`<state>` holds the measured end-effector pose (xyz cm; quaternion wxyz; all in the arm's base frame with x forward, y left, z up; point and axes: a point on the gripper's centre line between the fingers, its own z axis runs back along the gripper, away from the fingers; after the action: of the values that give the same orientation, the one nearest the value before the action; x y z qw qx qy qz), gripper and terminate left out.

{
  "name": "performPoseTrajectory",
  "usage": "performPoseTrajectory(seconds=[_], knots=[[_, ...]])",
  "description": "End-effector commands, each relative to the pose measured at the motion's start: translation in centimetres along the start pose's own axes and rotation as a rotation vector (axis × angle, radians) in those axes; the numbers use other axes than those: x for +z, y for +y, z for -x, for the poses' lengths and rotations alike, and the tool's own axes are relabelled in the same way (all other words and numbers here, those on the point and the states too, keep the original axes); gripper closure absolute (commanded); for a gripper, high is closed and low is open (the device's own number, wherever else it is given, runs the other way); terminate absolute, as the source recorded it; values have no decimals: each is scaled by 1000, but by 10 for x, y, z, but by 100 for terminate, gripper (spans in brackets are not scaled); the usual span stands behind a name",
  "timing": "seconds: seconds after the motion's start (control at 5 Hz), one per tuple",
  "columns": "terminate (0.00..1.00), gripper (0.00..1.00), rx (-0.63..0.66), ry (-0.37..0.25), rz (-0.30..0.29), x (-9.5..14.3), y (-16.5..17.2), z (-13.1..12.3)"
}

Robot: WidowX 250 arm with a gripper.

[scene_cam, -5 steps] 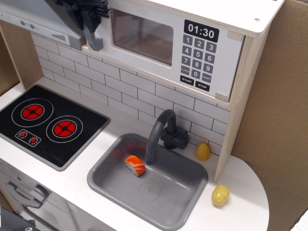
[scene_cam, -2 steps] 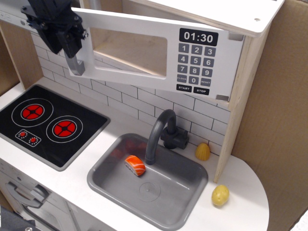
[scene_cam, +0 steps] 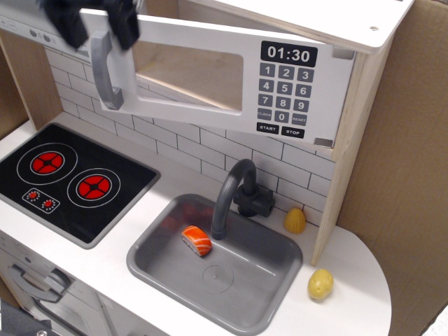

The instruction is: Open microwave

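Observation:
The white microwave (scene_cam: pixel 308 84) sits in a pale wood casing at the top. Its door (scene_cam: pixel 203 105) stands swung partly out, hinged at the right by the black keypad (scene_cam: pixel 283 91), and the wooden inside shows through the window. The grey bar handle (scene_cam: pixel 106 73) is at the door's left edge. My black gripper (scene_cam: pixel 98 21) is blurred at the top left. Its fingers are spread to either side of the handle's top end and do not hold it.
A black stovetop (scene_cam: pixel 70 178) with red rings lies at the left. A grey sink (scene_cam: pixel 273 280) with a curved faucet (scene_cam: pixel 231 192) holds a salmon sushi piece (scene_cam: pixel 197 240). A yellow toy (scene_cam: pixel 295 220) and a potato (scene_cam: pixel 320 283) sit right of the sink. A cardboard wall (scene_cam: pixel 406 175) stands at the right.
The door went from shut to swung partly open as my gripper pulled the handle out and to the left. My gripper has since lifted off the handle, upward.

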<state>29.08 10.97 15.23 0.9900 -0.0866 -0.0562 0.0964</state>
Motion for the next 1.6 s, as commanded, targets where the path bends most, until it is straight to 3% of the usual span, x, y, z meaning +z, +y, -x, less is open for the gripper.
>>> performPoseTrajectory(seconds=[0.0,0.2,0.4,0.6,1.0,1.4], knots=[[0,0,166,-104,-9,30,14,-52],[0,0,232,-127,-16,24,32,-70],[0,0,257,-138,-18,19,40,-77],[0,0,222,-123,-62,8,40,-73],[0,0,77,-69,-156,-25,17,-36],[0,0,-87,-35,-167,-38,-20,18]])
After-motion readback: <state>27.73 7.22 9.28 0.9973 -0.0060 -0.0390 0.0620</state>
